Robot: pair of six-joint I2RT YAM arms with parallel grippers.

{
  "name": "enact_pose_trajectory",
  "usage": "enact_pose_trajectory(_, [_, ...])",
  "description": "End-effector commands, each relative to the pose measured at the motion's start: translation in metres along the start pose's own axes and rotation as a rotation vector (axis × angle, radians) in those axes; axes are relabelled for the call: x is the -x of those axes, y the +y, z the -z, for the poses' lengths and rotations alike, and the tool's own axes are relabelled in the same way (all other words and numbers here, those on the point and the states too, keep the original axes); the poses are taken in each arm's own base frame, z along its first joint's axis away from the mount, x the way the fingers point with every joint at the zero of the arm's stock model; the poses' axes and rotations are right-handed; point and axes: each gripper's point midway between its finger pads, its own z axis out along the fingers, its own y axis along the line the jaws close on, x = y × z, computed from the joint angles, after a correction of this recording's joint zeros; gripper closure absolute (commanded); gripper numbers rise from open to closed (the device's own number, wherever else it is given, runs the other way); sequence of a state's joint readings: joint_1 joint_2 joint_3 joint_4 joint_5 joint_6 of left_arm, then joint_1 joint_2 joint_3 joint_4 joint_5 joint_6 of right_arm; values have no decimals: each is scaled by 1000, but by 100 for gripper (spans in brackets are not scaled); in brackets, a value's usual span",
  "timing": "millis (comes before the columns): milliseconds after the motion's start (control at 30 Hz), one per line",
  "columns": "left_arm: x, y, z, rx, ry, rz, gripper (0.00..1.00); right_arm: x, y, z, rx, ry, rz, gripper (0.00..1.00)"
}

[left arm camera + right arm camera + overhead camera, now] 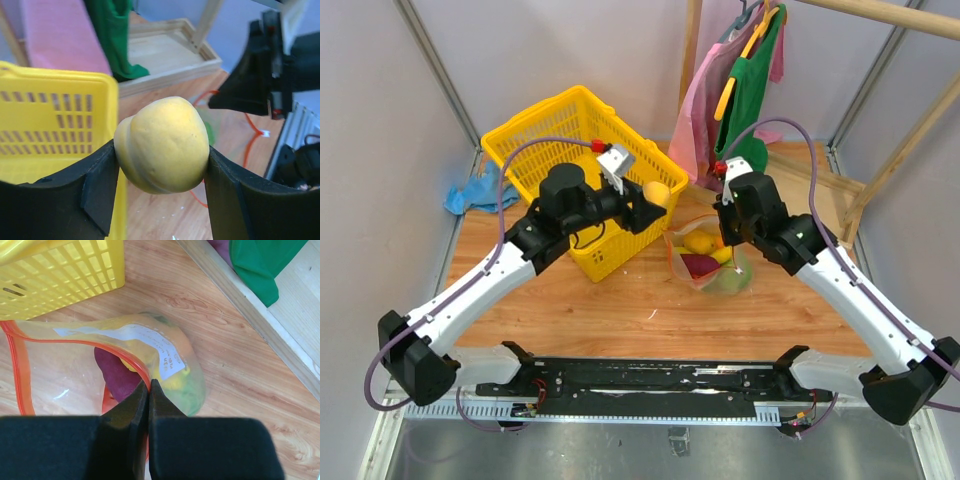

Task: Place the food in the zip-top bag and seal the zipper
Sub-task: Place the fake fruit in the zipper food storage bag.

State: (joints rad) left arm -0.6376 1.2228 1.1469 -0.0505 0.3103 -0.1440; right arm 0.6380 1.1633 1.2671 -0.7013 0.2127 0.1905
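My left gripper (161, 170) is shut on the yellow-orange round fruit (162, 145) and holds it in the air beside the yellow basket; in the top view the fruit (657, 192) sits just left of and above the bag. My right gripper (149, 387) is shut on the zip-top bag's (125, 355) red-orange zipper (131, 361) rim and holds the mouth open. Inside the bag (710, 262) lie a purple piece (116, 374), a yellow piece and something green.
A yellow plastic basket (545, 135) stands at the back left of the wooden table. A shallow wooden tray (170, 52) and hanging pink and green clothes (745, 85) are at the back right. A blue cloth (470, 195) lies at the left edge.
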Motion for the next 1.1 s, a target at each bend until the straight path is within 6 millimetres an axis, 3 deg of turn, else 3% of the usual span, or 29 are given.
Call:
enact_pose_trajectory(0, [-11,-40,-3,-130,28,-90,88,14,-3,15,9,-46,-56,99])
enact_pose_trajectory(167, [-36,-80,-14,-246,97,-143,87,14,0,18,31,-52,-56,99])
enact_pose_trajectory(300, [-60,-89,-31,-259,175,-128,86,15,0,23,43,-63,-54,99])
enact_pose_trajectory(467, [-75,-98,-51,-266,217,-124,79,14,0,27,52,-73,-45,99])
enact_pose_trajectory(700, [-98,-103,-74,-241,271,-127,54,13,2,30,69,-83,-45,99])
enact_pose_trajectory(833, [-101,-109,-78,-251,289,-133,32,12,2,30,70,-82,-41,99])
enact_pose_trajectory(1067, [-91,-106,-70,-216,267,-142,19,11,-1,32,62,-87,-30,99])
